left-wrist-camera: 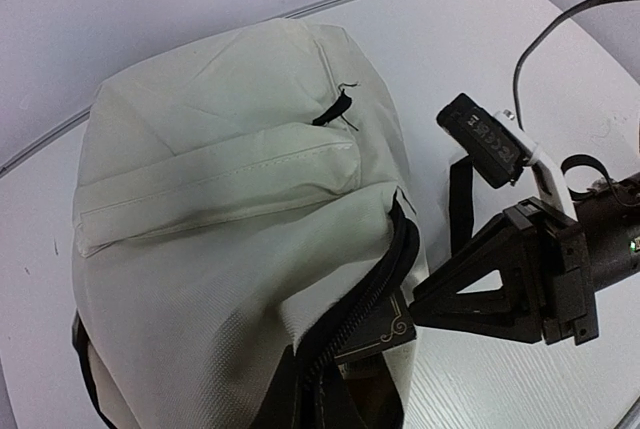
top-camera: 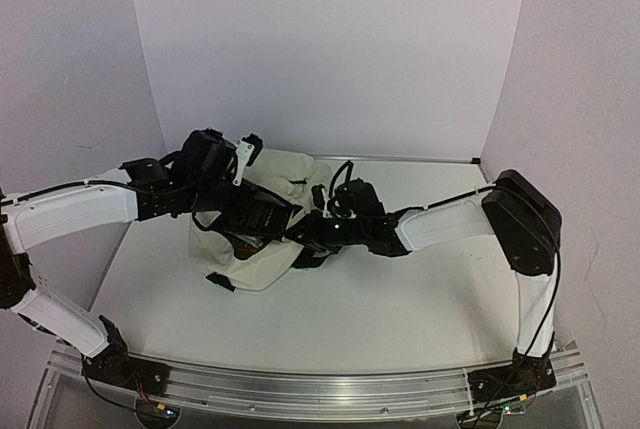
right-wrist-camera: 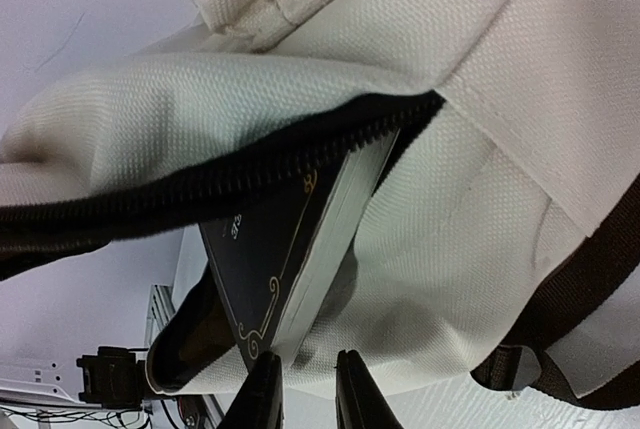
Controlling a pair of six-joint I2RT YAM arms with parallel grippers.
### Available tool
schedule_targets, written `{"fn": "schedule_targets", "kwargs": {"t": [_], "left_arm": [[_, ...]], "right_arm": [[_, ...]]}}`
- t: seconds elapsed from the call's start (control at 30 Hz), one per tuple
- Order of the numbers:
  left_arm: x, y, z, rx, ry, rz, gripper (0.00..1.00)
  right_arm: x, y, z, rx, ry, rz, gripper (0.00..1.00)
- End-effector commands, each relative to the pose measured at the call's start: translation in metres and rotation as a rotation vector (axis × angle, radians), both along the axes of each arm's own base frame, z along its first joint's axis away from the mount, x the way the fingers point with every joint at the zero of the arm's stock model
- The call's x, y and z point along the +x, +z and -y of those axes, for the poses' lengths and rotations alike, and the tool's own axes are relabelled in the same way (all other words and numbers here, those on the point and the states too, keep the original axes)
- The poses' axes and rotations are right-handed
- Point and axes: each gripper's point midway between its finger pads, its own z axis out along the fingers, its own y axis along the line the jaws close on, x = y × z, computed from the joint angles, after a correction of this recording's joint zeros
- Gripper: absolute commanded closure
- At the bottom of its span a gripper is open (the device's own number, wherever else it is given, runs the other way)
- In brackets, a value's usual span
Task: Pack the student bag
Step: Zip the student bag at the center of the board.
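Where the left arm reaches in over the table point(top-camera: 350, 299), the left gripper point(top-camera: 222, 204) sits at the near mouth of the student bag point(top-camera: 270, 259). Its fingers are closed, but its own camera hides them, so what they pinch, if anything, cannot be told.

The cream backpack lies on its side mid-table, between the two arms. Its black zipper point(left-wrist-camera: 370, 289) gapes along one edge, and a black strap point(left-wrist-camera: 458, 199) trails on the near side.

A dark hardcover book point(right-wrist-camera: 270, 259) stands partly inside that opening. Its cover has gold scroll ornaments at the corner, and the pale page block faces out. Small light lettering sits on the cover, too blurred to read. No brand or label shows on the bag's fabric.

Further right, the right gripper point(right-wrist-camera: 305, 369) points at the book's lower corner. Its fingers are drawn near each other with a narrow gap, and whether they clamp the corner or the bag's lip cannot be told.
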Motion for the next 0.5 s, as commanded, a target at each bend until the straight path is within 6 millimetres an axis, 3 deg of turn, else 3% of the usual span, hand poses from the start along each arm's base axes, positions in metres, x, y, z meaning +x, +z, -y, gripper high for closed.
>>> {"fn": "schedule_targets", "kwargs": {"t": [0.0,0.33,0.47], "left_arm": [[0.002,0.034,0.022,-0.11,-0.06,0.024,1.0],[-0.014,0.043,0.051,-0.206,-0.225,-0.009,1.0],[-0.01,0.047,0.043,-0.211,-0.17,0.006,1.0]], "right_arm": [[0.002,0.033,-0.027,0.108,0.041,0.053,0.84],[0.008,0.033,-0.055,0.134,0.069,0.075,0.91],[0.014,0.039,-0.055,0.136,0.045,0.097,0.93]]}}
